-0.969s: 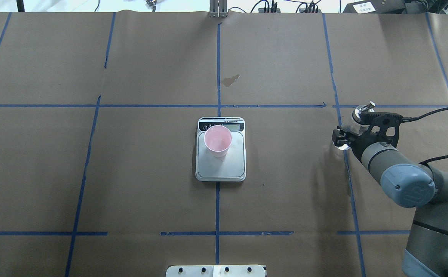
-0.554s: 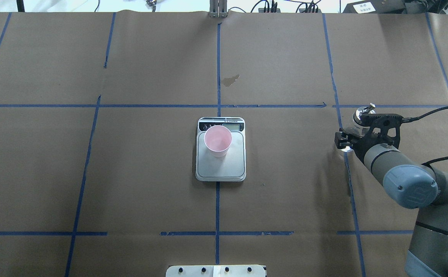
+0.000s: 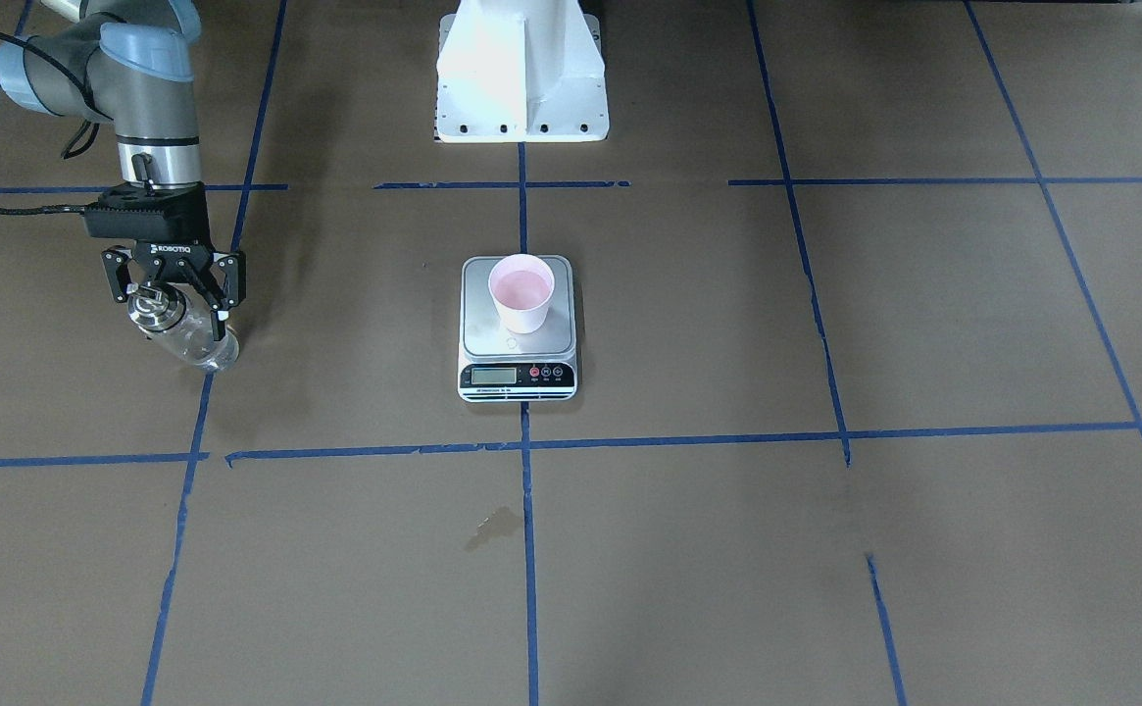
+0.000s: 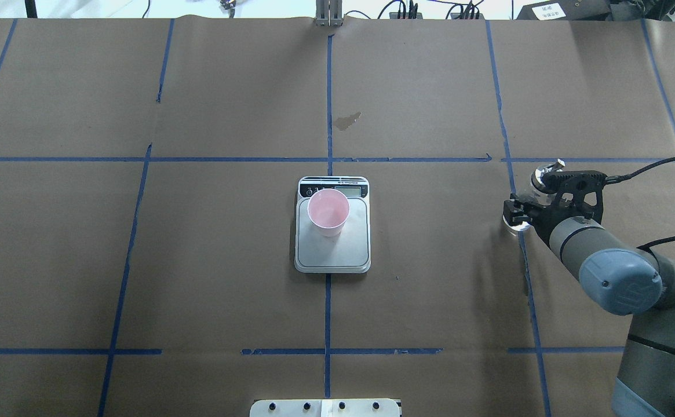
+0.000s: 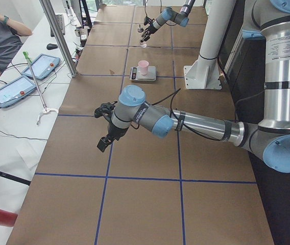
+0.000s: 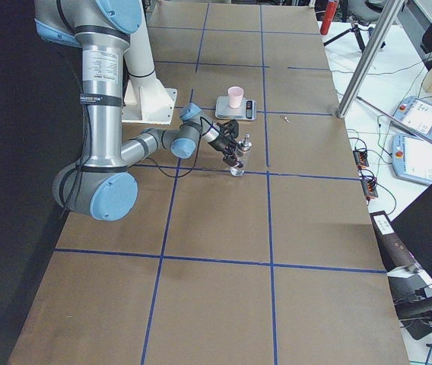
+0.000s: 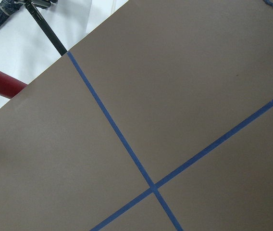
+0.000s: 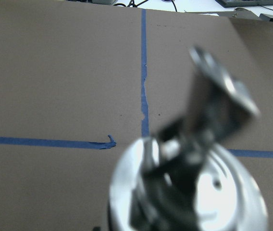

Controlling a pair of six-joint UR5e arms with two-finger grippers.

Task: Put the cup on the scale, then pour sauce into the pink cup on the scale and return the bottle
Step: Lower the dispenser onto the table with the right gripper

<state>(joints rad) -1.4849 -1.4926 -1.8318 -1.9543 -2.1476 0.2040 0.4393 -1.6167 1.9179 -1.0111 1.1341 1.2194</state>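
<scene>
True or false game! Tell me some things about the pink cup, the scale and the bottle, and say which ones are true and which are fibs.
1. The pink cup stands on the scale. True.
2. The bottle lies flat on the scale. False: the right gripper holds it off to the side, well apart from the scale.
3. The cup has tipped over. False: it stands upright with its open mouth up.
4. The scale's display is on the side away from the robot's base. True.
5. The cup covers the whole platform. False: it sits near the display end, and bare platform shows beside and behind it.
</scene>
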